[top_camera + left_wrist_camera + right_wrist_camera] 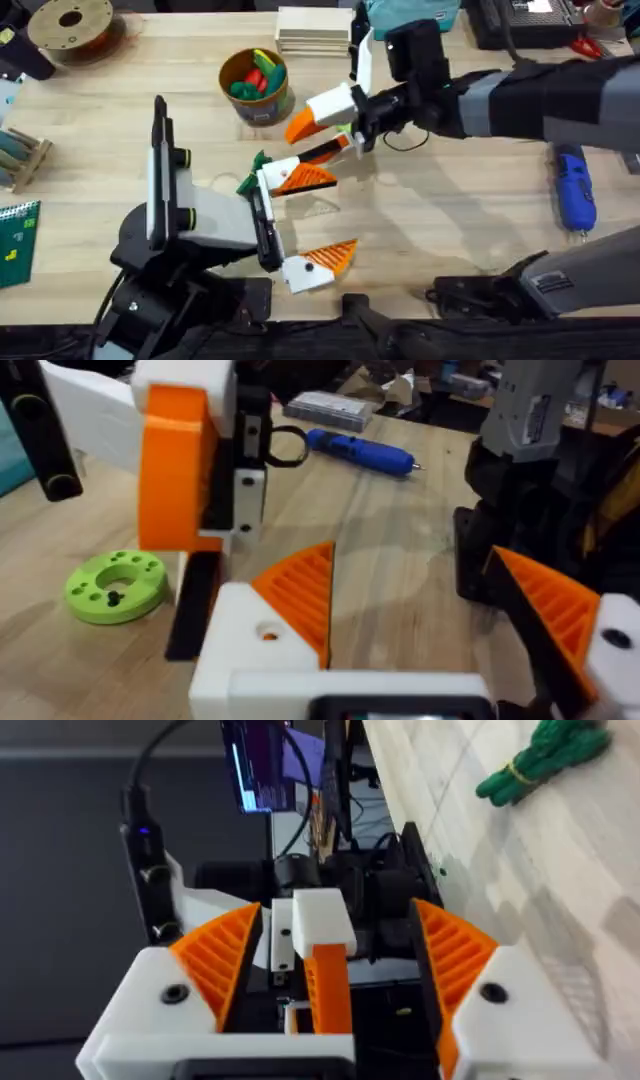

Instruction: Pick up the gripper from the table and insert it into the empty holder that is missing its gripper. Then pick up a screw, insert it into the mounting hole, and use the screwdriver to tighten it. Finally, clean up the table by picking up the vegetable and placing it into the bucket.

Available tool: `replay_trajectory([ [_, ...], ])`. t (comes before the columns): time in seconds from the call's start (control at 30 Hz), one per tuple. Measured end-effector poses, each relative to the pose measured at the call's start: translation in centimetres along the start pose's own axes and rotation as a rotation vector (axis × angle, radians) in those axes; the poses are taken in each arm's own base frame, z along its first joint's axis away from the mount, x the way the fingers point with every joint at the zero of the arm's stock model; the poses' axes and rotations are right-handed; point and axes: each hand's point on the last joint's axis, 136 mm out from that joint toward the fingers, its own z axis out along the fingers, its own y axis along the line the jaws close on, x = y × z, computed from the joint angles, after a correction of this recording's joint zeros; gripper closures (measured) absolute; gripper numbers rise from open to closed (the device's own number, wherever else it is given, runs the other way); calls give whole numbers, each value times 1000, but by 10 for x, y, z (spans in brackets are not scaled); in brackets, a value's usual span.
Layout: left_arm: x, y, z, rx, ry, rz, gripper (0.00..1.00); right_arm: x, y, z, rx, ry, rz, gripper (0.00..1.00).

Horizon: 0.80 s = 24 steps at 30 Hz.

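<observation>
My left gripper [345, 215] [412, 560] lies open and wide, low over the table, with nothing between its fingers. Its far finger is the white holder [272, 178] [240, 645] with the orange gripper [305, 178] [305, 595] seated in it. The mounting hole [268, 631] shows orange inside. My right gripper [300, 143] [337, 910] hovers open just beyond that finger, pointing at it. The dark-green vegetable [252, 168] [545, 760] lies beside the holder, partly hidden. The blue screwdriver [575, 190] [360, 450] rests at the right. The bucket [268, 108] stands behind.
A lime-green ring disc [115, 585] with a small dark screw in it lies under my right gripper. The bucket holds red, yellow and green toy vegetables. A brown spool [70, 25] and stacked wooden plates [312, 30] sit along the far edge. Bare wood stretches between my grippers and the screwdriver.
</observation>
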Motion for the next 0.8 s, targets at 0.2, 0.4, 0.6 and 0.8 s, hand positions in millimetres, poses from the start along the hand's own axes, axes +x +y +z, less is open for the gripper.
replay_trajectory([
  [0.2, 1, -4, 0, 25, 3, -4, 14, -7, -1, -12, -6, -29, 12, 140],
  [0.4, 1, -4, 0, 26, 3, -5, 14, -6, 0, -13, -13, -24, 12, 140],
  [0.6, 1, -4, 0, 26, 3, -7, 14, -6, -4, -24, -11, -42, 61, 140],
  [0.8, 1, -5, 0, 26, 3, -8, 14, 10, -8, -51, 43, -100, 189, 138],
])
